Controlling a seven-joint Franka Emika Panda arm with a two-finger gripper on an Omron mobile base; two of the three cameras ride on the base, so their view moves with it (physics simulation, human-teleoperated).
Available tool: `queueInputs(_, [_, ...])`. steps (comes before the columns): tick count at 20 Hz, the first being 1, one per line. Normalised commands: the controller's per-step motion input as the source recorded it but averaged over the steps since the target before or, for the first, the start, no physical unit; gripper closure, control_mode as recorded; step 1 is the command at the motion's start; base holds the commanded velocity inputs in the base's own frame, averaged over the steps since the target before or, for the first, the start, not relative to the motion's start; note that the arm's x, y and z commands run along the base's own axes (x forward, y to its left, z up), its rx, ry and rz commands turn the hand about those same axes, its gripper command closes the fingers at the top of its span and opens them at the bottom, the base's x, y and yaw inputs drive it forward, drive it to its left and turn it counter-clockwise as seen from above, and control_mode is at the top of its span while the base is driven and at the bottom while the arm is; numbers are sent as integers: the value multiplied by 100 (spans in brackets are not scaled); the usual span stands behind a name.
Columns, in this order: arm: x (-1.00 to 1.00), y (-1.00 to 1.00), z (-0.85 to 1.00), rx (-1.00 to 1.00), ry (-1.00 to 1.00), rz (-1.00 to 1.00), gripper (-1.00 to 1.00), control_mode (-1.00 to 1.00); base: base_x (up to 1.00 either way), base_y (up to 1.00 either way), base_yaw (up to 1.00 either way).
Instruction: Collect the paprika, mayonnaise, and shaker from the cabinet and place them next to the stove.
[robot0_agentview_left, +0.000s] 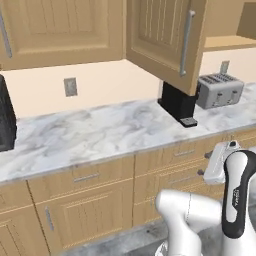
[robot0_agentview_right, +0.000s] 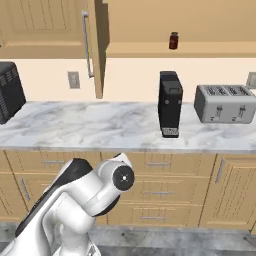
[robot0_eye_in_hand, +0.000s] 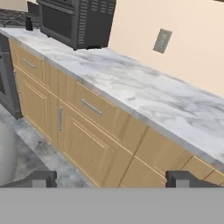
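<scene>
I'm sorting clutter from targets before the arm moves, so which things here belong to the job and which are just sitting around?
Part of the job:
paprika on the shelf
cabinet, door open
stove, far end of the counter

Just sitting around:
toaster
black coffee machine
toaster oven
wall outlet

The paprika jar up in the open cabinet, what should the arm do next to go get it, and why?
Probably raise the open gripper toward the cabinet shelf. The paprika stands there behind the opened door, while the hand sits low, facing the drawers under the counter, holding nothing.
</scene>
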Motion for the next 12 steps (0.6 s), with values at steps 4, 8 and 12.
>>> queueInputs(4, [0,0,0,0,0,0,-100,100,52,-79,0])
queueInputs(8, [0,0,0,0,0,0,-100,100,63,-59,0])
queueInputs(12, [0,0,0,0,0,0,-100,100,76,-50,2])
